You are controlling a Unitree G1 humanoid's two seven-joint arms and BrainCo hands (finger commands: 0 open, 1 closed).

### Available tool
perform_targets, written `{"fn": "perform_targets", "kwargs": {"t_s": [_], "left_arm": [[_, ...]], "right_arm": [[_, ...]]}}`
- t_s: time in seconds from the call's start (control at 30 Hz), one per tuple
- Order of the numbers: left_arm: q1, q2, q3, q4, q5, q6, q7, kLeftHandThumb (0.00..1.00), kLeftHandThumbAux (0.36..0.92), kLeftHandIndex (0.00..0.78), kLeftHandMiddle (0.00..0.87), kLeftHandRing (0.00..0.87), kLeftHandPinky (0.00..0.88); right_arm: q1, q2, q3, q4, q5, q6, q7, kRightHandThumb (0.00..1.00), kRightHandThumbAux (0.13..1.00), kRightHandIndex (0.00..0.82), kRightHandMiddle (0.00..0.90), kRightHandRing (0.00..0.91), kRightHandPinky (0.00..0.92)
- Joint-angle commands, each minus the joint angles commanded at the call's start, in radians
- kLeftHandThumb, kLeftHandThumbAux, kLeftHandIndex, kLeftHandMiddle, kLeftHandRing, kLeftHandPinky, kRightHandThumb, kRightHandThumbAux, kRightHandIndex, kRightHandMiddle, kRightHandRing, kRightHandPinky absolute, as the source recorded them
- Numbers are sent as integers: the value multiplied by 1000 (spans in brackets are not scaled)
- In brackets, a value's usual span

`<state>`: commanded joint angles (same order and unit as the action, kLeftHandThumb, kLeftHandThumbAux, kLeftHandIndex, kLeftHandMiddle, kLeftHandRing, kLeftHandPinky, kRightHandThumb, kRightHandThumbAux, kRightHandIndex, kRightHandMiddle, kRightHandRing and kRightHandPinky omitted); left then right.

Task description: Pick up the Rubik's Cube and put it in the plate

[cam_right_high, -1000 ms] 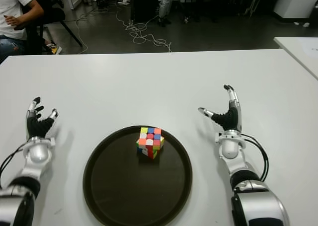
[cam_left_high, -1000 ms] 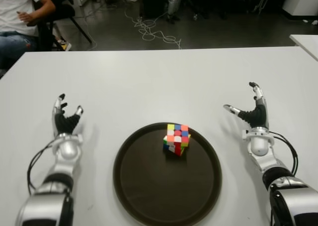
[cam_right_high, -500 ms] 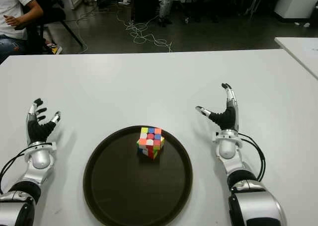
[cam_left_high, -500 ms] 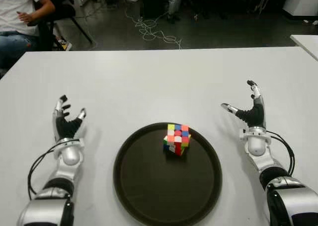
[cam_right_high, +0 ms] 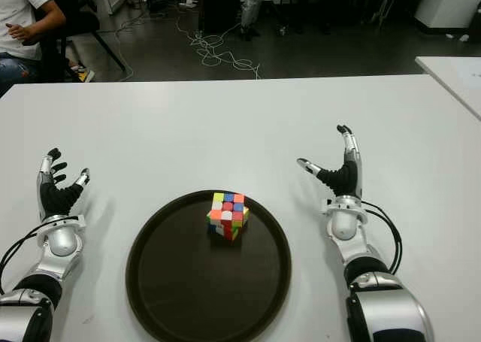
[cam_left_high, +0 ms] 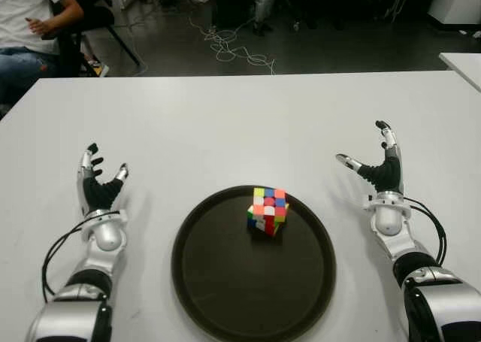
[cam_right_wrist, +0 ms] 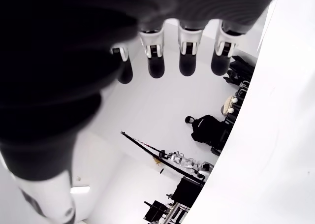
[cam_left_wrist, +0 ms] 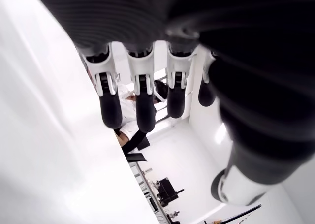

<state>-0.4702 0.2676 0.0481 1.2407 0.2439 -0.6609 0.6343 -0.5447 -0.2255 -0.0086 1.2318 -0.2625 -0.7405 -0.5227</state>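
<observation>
Already: Rubik's Cube (cam_left_high: 267, 210) at plate (cam_left_high: 225, 297) twelve o'clock; left hand (cam_left_high: 98, 192), right hand (cam_left_high: 379, 173) fingers spread, empty. Withdraw clear.

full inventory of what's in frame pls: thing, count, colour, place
Rubik's Cube: 1, multicoloured, in the plate, toward its far side.
Plate: 1, dark brown, round, on the table between the hands.
Table: 1, white, before the robot.
Second table: 1, white, far right corner.
Cables: a tangle, white, on the floor beyond.
Person: 1, white shirt, seated far left.
Left hand: open, empty, left of the plate.
Right hand: open, empty, right of the plate.
</observation>
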Motion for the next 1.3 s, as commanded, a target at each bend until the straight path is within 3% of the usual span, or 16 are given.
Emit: {"fn": "perform_targets", "kwargs": {"t_s": [0.23, 0.57, 0.97, 1.3], "left_arm": [[-2, -2, 2, 3, 0, -3, 5, 94, 775, 108, 149, 169, 190], [0, -6, 1, 4, 0, 3, 6, 65, 763, 103, 154, 184, 229], [-2, -8, 3, 6, -5, 9, -2, 100, 753, 102, 149, 185, 253], [-4, -9, 5, 4, -9, 17, -16, 89, 761, 89, 138, 165, 204]], "right_arm": [[-1, -2, 6, 5, -8, 5, -8, 0, 749, 23, 3, 0, 0], [3, -4, 11, 7, -15, -5, -14, 0, 787, 31, 4, 0, 0], [4, -7, 12, 6, -18, -19, -9, 0, 779, 35, 0, 0, 0], [2, -6, 8, 8, -13, -27, 1, 0, 761, 31, 0, 0, 0]]}}
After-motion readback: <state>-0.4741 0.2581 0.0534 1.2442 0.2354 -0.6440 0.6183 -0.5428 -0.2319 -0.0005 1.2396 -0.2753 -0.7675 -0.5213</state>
